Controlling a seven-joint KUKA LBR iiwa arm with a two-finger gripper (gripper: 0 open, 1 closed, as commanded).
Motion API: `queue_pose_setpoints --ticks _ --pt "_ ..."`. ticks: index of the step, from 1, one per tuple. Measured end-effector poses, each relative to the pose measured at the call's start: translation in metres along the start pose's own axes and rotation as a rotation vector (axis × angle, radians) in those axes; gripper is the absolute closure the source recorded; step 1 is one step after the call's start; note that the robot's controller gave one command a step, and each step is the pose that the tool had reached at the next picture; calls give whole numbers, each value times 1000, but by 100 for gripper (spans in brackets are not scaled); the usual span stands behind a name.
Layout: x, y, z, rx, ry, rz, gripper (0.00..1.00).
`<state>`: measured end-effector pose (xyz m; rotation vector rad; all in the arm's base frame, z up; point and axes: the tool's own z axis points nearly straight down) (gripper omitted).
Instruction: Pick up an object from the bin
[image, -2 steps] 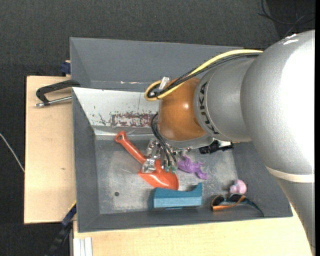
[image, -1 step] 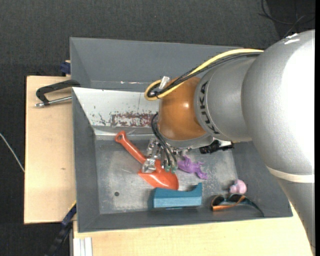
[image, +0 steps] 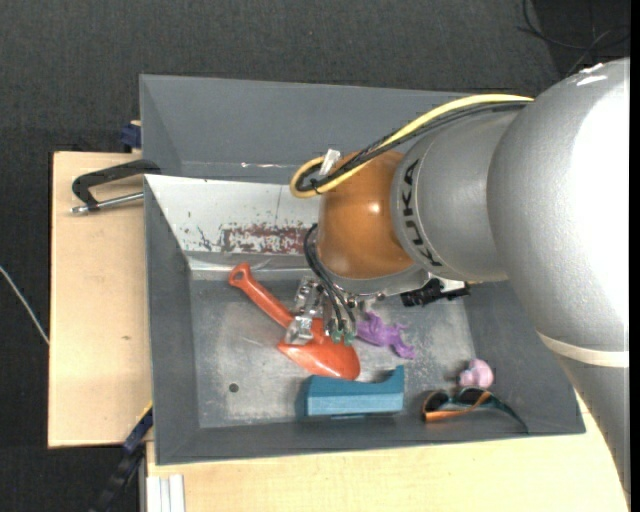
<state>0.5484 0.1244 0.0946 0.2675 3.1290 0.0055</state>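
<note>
My gripper reaches down in the middle of the bin, right over an orange-red spoon-like scoop whose long handle runs up to the left. The metal fingers sit where the handle meets the bowl of the scoop. A small purple toy figure lies just right of the gripper. A blue block with a raised right end lies just below the scoop.
At the bin's front right corner lie a pink ball and a dark pair of glasses with orange trim. The arm's orange cover and cables hang over the bin's middle and right. The left part of the floor is bare metal.
</note>
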Motion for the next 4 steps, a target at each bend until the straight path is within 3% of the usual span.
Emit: queue_pose_setpoints --ticks 2,4 --pt "1 -1 -37 4 5 0 100" --pt "-1 0 -75 1 -3 0 100"
